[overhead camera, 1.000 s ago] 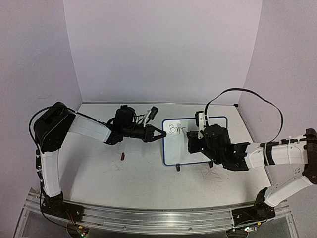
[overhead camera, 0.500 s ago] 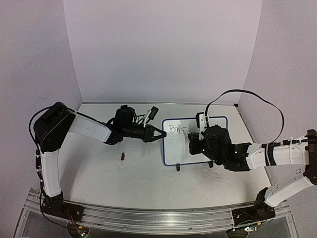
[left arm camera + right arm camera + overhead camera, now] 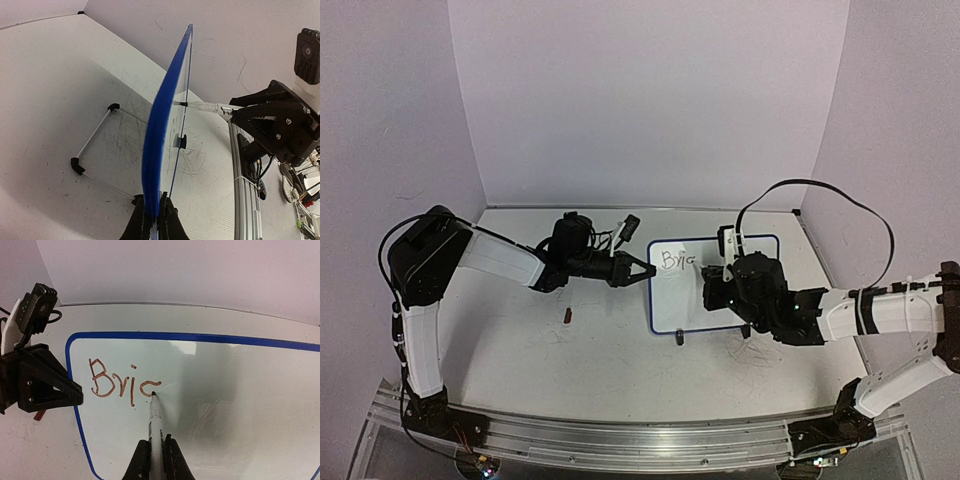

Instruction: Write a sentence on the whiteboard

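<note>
- The sentence [image 3: 120, 382] so far reads "Bric" in thin reddish-brown strokes, near the far left corner of the whiteboard [image 3: 225, 390]. From the top camera the letters look darker and are barely legible.
- The whiteboard stands on the table [image 3: 520, 350], right of centre, between the two grippers, with two small black feet at its near edge.
- The left gripper [image 3: 152, 220] is closed tight on the board's blue left frame edge.
- The right gripper [image 3: 155, 455] is clamped around a marker [image 3: 156, 425], whose tip touches the board at the end of the last letter.
- No print can be read on the marker barrel.
- The left wrist camera sees the board edge-on, so its writing face is unreadable there. A wire stand shows behind it.
- From above, the right arm covers the board's near right part.
- A small red object [image 3: 567, 317] lies on the table left of the board, too small to identify.
</note>
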### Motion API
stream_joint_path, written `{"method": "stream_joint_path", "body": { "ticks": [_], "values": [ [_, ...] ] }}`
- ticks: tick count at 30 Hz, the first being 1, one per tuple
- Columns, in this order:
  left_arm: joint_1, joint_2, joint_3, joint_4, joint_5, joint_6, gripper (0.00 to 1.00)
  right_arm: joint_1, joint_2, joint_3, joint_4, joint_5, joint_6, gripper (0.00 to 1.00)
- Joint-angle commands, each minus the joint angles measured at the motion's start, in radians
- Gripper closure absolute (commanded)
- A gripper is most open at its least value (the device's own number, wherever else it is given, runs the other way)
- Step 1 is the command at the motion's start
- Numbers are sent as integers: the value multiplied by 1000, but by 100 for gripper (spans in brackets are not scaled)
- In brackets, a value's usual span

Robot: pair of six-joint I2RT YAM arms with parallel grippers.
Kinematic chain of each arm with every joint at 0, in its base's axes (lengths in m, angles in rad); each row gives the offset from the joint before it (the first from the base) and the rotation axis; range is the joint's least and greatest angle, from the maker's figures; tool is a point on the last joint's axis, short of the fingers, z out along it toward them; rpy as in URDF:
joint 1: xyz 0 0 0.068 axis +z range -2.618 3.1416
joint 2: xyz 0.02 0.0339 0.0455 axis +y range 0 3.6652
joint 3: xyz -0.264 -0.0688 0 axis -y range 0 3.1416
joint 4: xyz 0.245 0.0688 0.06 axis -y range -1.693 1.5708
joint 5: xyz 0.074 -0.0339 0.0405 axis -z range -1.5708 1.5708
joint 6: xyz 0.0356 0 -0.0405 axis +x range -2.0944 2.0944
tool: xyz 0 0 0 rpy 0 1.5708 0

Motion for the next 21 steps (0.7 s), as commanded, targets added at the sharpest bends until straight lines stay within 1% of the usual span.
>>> {"method": "stream_joint_path", "body": {
  "ticks": [1, 11, 21],
  "values": [
    [2, -13, 4, -99, -55, 19, 100, -15, -5, 31, 24, 68, -17, 100],
    [2, -13, 5, -98, -56, 19, 100, -18, 8, 37, 28, 43, -40, 100],
    [2, -13, 3, -98, -56, 17, 100, -18, 17, 45, 31, 53, -51, 100]
  ]
}}
